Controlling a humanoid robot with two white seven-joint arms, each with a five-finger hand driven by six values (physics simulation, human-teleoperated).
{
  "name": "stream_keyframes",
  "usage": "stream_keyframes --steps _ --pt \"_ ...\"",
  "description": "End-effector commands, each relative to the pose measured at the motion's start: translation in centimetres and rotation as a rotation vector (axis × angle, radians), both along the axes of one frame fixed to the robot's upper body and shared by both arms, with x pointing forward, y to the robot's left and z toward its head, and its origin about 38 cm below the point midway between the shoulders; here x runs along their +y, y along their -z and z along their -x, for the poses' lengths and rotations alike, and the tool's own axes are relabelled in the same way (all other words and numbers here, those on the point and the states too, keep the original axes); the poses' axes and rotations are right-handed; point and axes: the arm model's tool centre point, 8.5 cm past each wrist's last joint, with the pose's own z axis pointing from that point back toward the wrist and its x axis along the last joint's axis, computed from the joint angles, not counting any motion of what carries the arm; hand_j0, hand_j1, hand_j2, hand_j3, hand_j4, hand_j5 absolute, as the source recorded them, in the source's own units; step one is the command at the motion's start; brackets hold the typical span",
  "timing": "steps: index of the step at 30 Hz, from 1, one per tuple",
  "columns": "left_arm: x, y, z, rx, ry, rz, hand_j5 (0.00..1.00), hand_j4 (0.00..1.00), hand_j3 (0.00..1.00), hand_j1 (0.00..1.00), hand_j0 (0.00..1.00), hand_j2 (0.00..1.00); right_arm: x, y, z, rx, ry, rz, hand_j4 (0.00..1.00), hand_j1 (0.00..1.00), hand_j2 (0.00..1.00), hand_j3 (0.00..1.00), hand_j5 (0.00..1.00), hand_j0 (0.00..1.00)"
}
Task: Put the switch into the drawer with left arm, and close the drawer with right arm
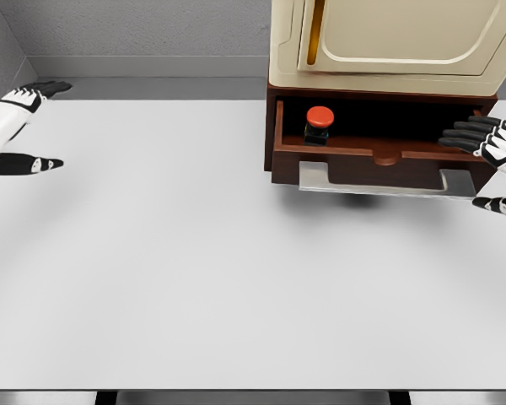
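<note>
The switch [318, 124], a black base with a red round button, stands upright inside the open brown drawer [379, 164] near its left end. The drawer sticks out from under a cream cabinet [388, 42]. My right hand [487, 160] is at the drawer's right end with black fingers [468, 133] stretched out over the drawer's front corner and the thumb lower down; it holds nothing. At the far left edge of the table, well away from the drawer, my left hand [34, 126] has its fingers spread and is empty.
A white table [194, 270] fills the view, with a grey wall behind. A pale metal handle plate [388, 181] runs along the drawer's front. The cabinet rises above the drawer at the back right.
</note>
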Motion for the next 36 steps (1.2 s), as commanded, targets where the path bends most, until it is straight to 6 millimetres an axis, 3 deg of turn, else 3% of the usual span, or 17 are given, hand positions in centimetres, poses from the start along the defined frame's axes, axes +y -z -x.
stream_keyframes --steps 1,12,36 --pt "0.6 -0.4 0.1 -0.013 -0.014 0.023 1.0 1.0 1.0 1.0 1.0 1.0 -0.1 0.0 0.0 0.001 0.003 -0.005 0.97 0.97 0.97 0.97 0.97 0.97" --pt "0.2 -0.1 0.3 -0.006 -0.005 0.015 1.0 1.0 1.0 1.0 1.0 1.0 0.2 0.8 0.0 0.007 0.006 -0.035 0.99 0.99 0.99 0.99 0.99 0.99" --pt "0.5 0.3 0.4 0.007 -0.012 0.021 1.0 1.0 1.0 1.0 1.0 1.0 0.9 0.2 -0.6 -0.04 -0.003 -0.056 0.99 0.99 0.99 0.99 0.99 0.99"
